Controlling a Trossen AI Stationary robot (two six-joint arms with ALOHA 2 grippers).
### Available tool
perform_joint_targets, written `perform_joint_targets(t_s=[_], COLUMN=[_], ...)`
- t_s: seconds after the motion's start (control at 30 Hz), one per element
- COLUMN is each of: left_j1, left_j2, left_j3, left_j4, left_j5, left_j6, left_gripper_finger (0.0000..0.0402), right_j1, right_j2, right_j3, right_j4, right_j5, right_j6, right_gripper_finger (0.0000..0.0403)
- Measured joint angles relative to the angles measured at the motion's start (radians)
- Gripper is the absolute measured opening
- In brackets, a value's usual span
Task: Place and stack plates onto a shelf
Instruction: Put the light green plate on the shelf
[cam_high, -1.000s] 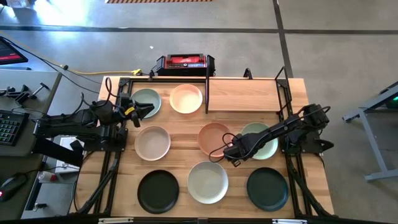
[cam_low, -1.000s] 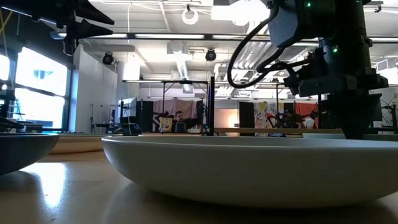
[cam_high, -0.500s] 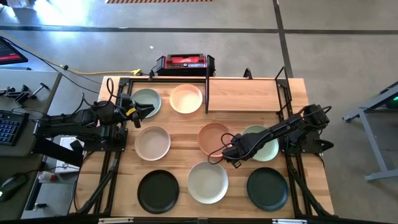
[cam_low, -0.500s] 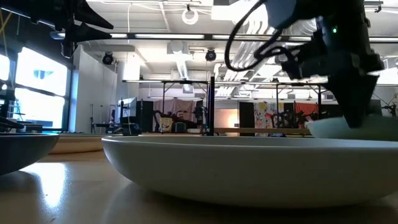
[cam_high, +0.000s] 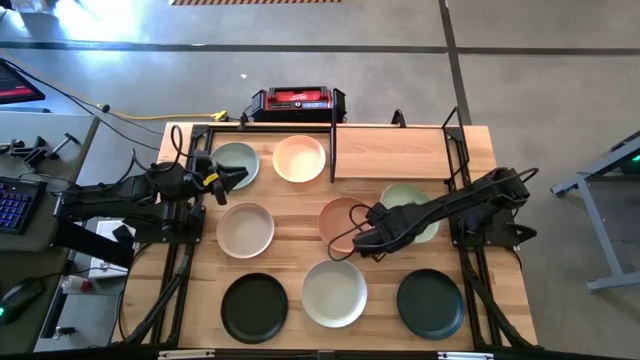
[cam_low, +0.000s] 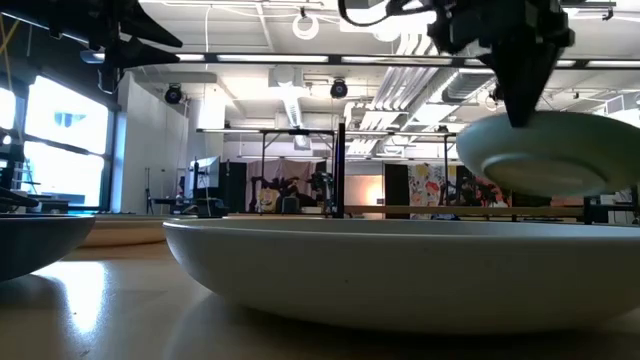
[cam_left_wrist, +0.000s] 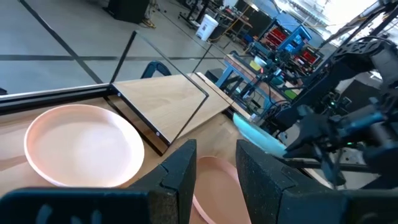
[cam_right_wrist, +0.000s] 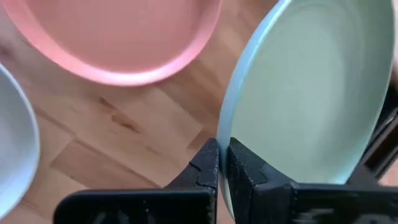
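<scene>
The right arm reaches in from the table's right edge toward the middle, its wrist bent downward. The right gripper (cam_high: 378, 214) has its fingers (cam_right_wrist: 208, 163) pinched together on a plate (cam_high: 406, 196) rim. The left arm lies along the left side, the left gripper (cam_high: 236, 176) parted with nothing between its fingers (cam_left_wrist: 180, 165).

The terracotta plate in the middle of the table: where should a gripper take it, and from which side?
Probably by the rim. The terracotta plate lies flat and shallow, so only its raised edge offers a pinch: one finger inside, one outside, from above. Its left edge faces bare board. The right gripper, shut on the pale green plate, crowds the right edge.
</scene>
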Motion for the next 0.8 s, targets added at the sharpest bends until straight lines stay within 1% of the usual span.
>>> perform_joint_targets(t_s=[0.17, 0.33, 0.53, 0.63, 0.8], left_j1=[0.0, 0.0, 0.0, 0.0, 0.0], left_j2=[0.0, 0.0, 0.0, 0.0, 0.0], left_j3=[0.0, 0.0, 0.0, 0.0, 0.0], left_j4=[0.0, 0.0, 0.0, 0.0, 0.0], left_j5=[-0.032, -0.049, -0.062, -0.063, -0.065], left_j6=[0.0, 0.0, -0.001, -0.001, -0.003], left_gripper_finger=[0.0101, 0.0101, 0.0101, 0.0101, 0.0101], right_j1=[-0.023, -0.078, -0.18, -0.242, -0.324], right_j2=[0.0, 0.0, -0.001, -0.001, 0.0], right_j3=[0.055, 0.059, -0.003, -0.053, -0.137], right_j4=[-0.069, -0.125, -0.118, -0.113, -0.012], right_j5=[0.096, 0.164, 0.227, 0.234, 0.229], right_j6=[-0.083, -0.186, -0.317, -0.363, -0.49], right_gripper_finger=[0.0, 0.0, 0.0, 0.0, 0.0])
